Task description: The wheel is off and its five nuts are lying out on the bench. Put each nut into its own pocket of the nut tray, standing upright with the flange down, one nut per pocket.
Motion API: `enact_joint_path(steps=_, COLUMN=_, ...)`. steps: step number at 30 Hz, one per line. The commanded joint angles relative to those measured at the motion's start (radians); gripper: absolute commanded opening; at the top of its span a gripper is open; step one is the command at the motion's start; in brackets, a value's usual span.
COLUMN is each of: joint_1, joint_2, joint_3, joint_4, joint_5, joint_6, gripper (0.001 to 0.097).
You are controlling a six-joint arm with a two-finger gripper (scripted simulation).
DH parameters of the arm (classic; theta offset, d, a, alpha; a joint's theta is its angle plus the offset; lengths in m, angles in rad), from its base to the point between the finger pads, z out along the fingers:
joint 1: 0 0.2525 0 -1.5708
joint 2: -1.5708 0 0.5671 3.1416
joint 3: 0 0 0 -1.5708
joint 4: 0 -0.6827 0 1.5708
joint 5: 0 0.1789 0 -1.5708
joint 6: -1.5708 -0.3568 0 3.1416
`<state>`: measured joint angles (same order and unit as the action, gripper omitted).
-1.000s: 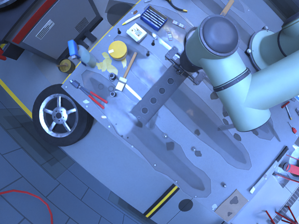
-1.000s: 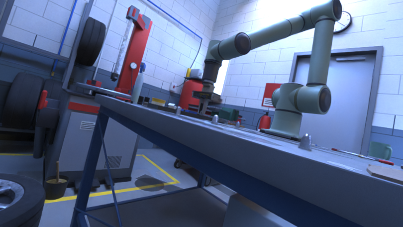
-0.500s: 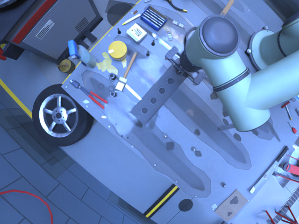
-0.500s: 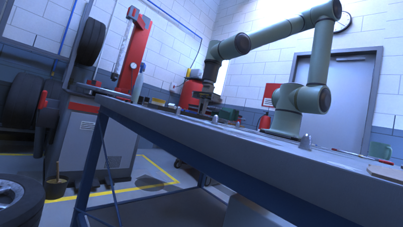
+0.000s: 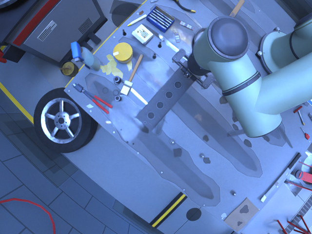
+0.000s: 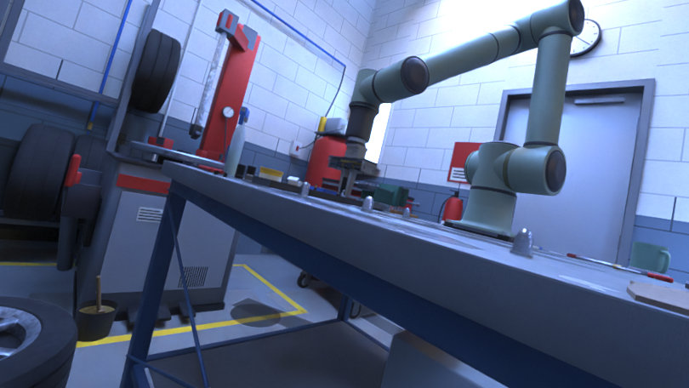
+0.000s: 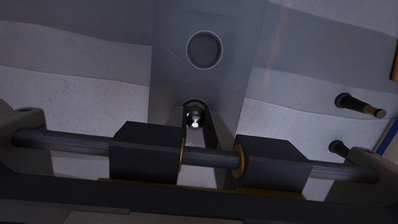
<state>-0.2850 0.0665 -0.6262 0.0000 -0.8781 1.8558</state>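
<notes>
In the middle of the bench the dark nut tray (image 5: 163, 98) lies slantwise, with several round pockets showing empty along it. At its far end my gripper (image 7: 195, 122) is open around a shiny nut (image 7: 194, 119), which sits in the end pocket (image 7: 195, 104); the neighbouring pocket (image 7: 204, 49) is empty. Three more nuts (image 5: 172, 142) (image 5: 201, 155) (image 5: 233, 193) stand apart on the bench toward its near end, each seen upright from the second side camera (image 6: 522, 242). The arm hides the tray's end pocket from the side camera.
A yellow tub (image 5: 122, 52) stands left of the tray with a brush (image 5: 131, 75), red-handled pliers (image 5: 97, 99) and two small sockets (image 5: 117, 80). A blue bit case (image 5: 160, 18) lies behind. Black valve stems (image 7: 359, 106) lie just left of the gripper.
</notes>
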Motion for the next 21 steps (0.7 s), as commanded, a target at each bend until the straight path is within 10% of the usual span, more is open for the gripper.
enact_joint_path(steps=1, joint_1=0.0, joint_2=0.0, joint_3=0.001, joint_4=0.0, joint_5=0.0, joint_6=0.0, gripper=0.0039)
enact_joint_path(steps=13, joint_1=0.0, joint_2=0.0, joint_3=0.0, joint_4=0.0, joint_5=0.001, joint_6=0.0, gripper=0.0039)
enact_joint_path(steps=21, joint_1=0.0, joint_2=0.0, joint_3=0.0, joint_4=0.0, joint_5=0.001, joint_6=0.0, gripper=0.0199)
